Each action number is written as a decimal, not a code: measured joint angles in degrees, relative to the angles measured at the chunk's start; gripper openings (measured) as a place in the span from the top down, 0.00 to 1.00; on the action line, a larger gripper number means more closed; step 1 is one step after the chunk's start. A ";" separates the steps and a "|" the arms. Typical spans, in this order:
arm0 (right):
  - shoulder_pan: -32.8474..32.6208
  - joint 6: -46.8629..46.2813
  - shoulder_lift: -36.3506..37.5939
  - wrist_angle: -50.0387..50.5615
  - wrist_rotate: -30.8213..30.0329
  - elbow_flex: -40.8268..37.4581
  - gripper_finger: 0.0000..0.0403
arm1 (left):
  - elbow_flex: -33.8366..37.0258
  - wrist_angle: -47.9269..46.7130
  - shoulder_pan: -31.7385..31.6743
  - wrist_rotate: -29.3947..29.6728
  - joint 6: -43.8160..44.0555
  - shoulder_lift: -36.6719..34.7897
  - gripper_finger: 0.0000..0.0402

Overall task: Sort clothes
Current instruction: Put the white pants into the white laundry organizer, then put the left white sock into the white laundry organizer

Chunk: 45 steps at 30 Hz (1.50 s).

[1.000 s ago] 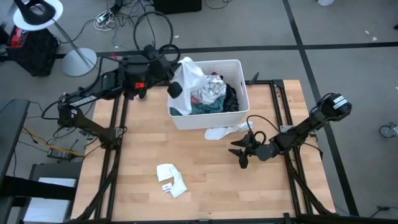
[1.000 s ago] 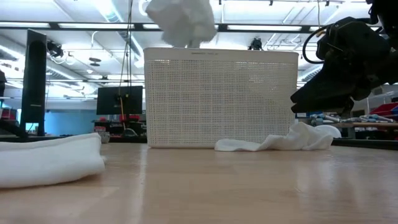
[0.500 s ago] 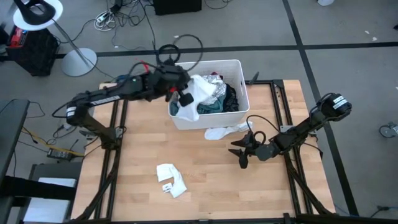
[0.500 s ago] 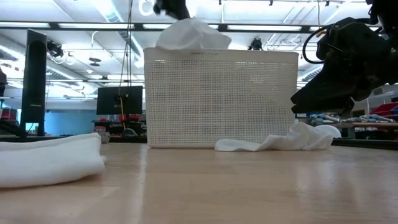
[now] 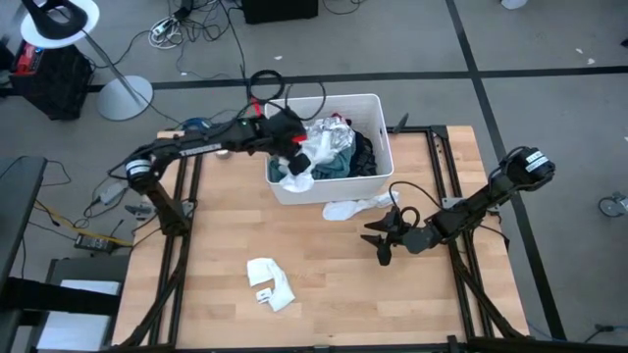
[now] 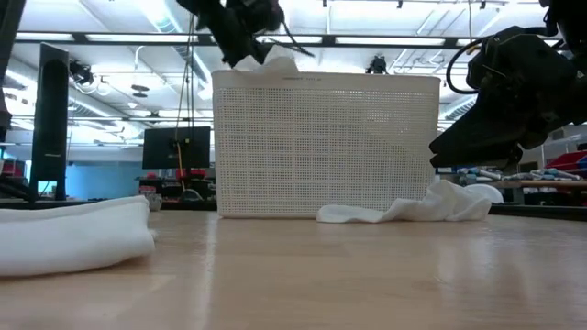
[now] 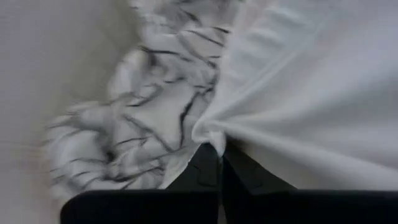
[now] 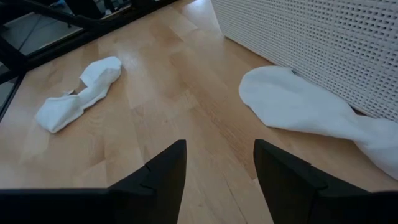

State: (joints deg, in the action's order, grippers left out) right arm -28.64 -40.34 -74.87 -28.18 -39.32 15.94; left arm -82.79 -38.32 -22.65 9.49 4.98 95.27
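Counter (image 5: 324, 284): pale wood planks in a dark frame, grey floor and cables beyond.
Bin (image 5: 376, 137): white perforated plastic box at the counter's far side, heaped with clothes.
Clothes in bin: a white garment with black leaf print (image 5: 334, 140), a teal piece (image 5: 329, 169) and a black piece (image 5: 364, 152) lie bunched together.
Left arm: reaches across from the counter's left edge to above the bin's left half.
Left pincer (image 5: 294, 147): pressed together on a plain white garment (image 5: 306, 162), which hangs down onto the pile and over the bin's left front rim.
Right arm: low over the counter's right side.
Right pincer (image 5: 383, 238): spread, holding nothing, just above the wood.
White cloth (image 5: 355, 207): flat on the counter against the bin's front wall, near the right pincer.
White sock (image 5: 272, 282): crumpled on the counter, well apart from the bin, toward the near edge.
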 joint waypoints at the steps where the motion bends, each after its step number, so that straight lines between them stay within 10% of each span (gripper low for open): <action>1: 0.00 0.00 0.00 0.00 0.01 0.00 0.53 | 0.29 0.36 0.05 -0.70 -0.08 0.59 0.99; 16: 0.00 -0.57 0.00 0.00 0.01 0.00 0.54 | 0.06 0.25 0.15 6.77 -0.29 6.71 0.57; 45: 0.00 -0.55 0.00 0.00 0.03 0.02 0.54 | -24.84 -25.79 12.16 -1.40 -5.08 -1.79 0.56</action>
State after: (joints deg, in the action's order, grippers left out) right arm -28.64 -40.88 -74.87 -28.18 -39.29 15.97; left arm -107.63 -64.11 -10.50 8.08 -0.10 93.48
